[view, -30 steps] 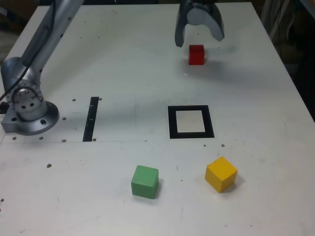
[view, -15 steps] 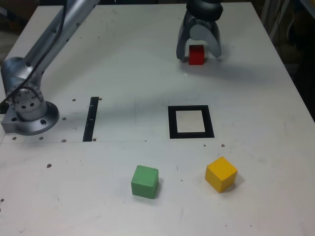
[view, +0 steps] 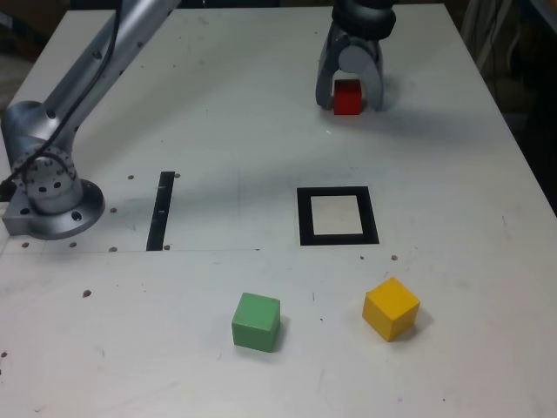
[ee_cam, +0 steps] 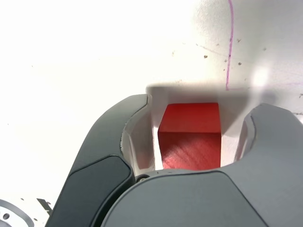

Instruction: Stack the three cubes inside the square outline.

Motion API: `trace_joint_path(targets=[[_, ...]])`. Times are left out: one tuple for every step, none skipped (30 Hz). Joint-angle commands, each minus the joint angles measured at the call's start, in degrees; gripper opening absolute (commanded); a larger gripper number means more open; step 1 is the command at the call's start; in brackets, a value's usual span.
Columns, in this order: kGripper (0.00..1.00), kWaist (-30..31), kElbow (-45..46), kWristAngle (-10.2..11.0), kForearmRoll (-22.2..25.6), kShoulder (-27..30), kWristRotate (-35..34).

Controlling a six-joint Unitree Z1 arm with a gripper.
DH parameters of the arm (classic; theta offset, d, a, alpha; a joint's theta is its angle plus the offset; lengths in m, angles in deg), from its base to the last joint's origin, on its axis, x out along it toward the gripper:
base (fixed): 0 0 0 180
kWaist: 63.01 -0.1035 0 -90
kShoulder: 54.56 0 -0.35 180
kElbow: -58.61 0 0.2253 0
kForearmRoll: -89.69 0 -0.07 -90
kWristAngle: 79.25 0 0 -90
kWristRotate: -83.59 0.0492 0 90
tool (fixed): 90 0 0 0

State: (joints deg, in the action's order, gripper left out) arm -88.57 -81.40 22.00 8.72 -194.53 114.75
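1. nearest you in the exterior view, the green cube (view: 256, 322) and the yellow cube (view: 391, 309) sit apart on the table (view: 174, 366), both outside the square, the green one to that view's left.
2. just beyond them lies your target, the square (view: 306, 218). nothing stands in it, so none of your stack is built; all three cubes are left to place.
3. at about that depth, toward the exterior view's left, you have the black strip (view: 160, 211) and the arm's base (view: 54, 196).
4. farthest back is the red cube (view: 347, 97), flat on the table. your gripper (view: 352, 103) straddles it, partly open; the wrist view shows a gap at each side, so you don't have hold of it. you look to be on the first pick, with closing the likely next move.
5. your surface is pale and flat, dotted with small brown marks; the wrist view adds a pink line (ee_cam: 230, 42) and strong glare.
6. past the table, the room is dark, too dim for you to make out much.
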Motion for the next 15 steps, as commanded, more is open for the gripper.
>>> trace_joint_path(targets=[[0.59,-0.17,0.23,0.17,-0.08,-0.27,0.12],[0.57,-0.18,0.27,0.15,-0.1,-0.26,0.12],[0.54,-0.19,0.3,0.13,-0.13,-0.23,0.12],[0.5,-0.17,0.32,0.1,-0.16,-0.18,0.14],[0.47,-0.16,0.33,0.07,-0.17,-0.09,0.2],[0.42,-0.15,0.35,0.02,-0.17,0.05,0.28],[0.39,-0.13,0.38,-0.08,-0.12,0.24,0.39],[0.36,-0.12,0.42,-0.27,-0.02,0.44,0.51],[0.34,-0.11,0.47,-0.57,0.12,0.63,0.65],[0.33,-0.11,0.53,-0.99,0.27,0.79,0.8],[0.33,-0.11,0.6,-1.47,0.39,0.88,0.92],[0.32,-0.11,0.68,-1.98,0.49,0.89,0.99],[0.32,-0.11,0.75,-2.48,0.55,0.84,1.05],[0.31,-0.11,0.81,-3.02,0.56,0.71,1.11],[0.3,-0.11,0.81,-3.28,0.52,0.62,1.18]])
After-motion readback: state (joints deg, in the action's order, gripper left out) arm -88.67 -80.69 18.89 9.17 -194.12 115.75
